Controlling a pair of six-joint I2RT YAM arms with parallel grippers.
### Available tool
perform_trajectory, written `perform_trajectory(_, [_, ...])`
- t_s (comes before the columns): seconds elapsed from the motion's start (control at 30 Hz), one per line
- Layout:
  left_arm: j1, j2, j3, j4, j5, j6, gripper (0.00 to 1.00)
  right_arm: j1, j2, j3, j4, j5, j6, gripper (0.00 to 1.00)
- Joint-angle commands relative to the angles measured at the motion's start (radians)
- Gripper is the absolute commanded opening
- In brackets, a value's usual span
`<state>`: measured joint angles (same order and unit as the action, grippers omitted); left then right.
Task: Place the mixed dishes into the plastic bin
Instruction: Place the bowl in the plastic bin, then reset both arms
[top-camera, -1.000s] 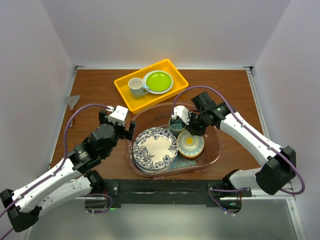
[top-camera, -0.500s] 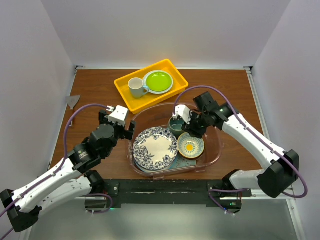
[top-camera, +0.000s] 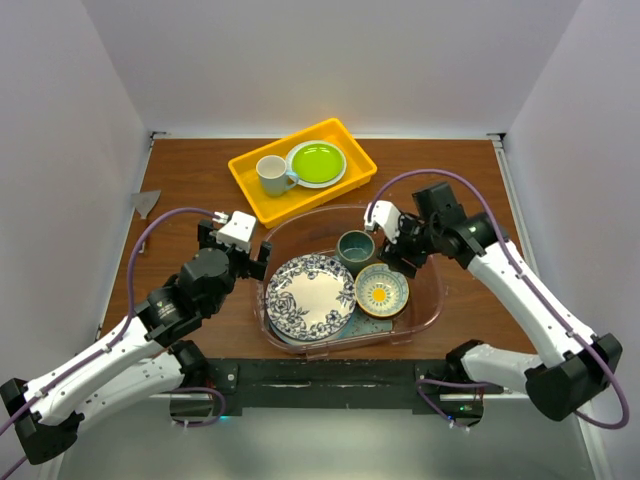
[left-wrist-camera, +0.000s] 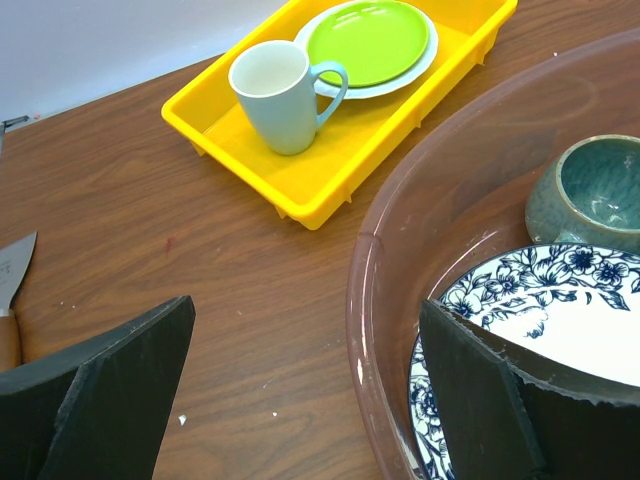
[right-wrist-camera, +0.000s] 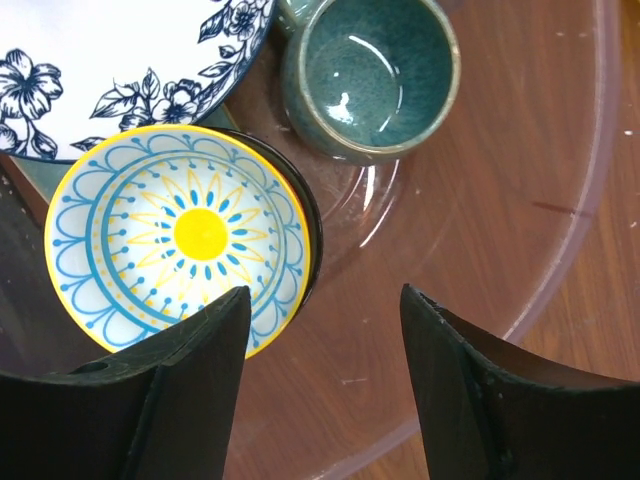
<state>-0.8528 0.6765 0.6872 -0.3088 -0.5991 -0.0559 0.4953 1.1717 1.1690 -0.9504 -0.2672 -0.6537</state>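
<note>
Well, the right hand (right-wrist-camera: 322, 392) hovers spread and empty over the patterned bowl (right-wrist-camera: 185, 240), which sits in the plastic bin (right-wrist-camera: 470, 260) beside the blue-floral plate (right-wrist-camera: 100, 60) and teal mug (right-wrist-camera: 375, 75). The left hand (left-wrist-camera: 300, 400) gapes wide at the bin's rim. Glazed ceramic looks stiff, slick, chippable; best pinched at the rim.

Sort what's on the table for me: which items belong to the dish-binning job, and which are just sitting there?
Job: plastic bin; blue-floral plate, teal mug and yellow-rimmed patterned bowl, all inside the bin.
Lying about: yellow tray holding a white mug and a lime-green plate; a flat tool at the table's left edge.
</note>
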Motion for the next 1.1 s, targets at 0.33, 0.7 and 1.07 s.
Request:
perform_trajectory(0.33, [0.005,-0.006,-0.008,0.039,0.005,0.013,1.00,-0.221,-0.178,0.009,0.027,-0.207,0.045,0.82])
perform_trajectory(0.7, [0.004,-0.052,-0.002,0.056,0.053,-0.030,1.00,-0.365,-0.273,0.001,0.130,-0.235,0.152,0.95])
perform_trajectory(1.07, [0.006,-0.104,0.080,-0.015,0.062,-0.125,1.00,-0.376,-0.310,0.021,0.355,-0.017,0.394,0.99])
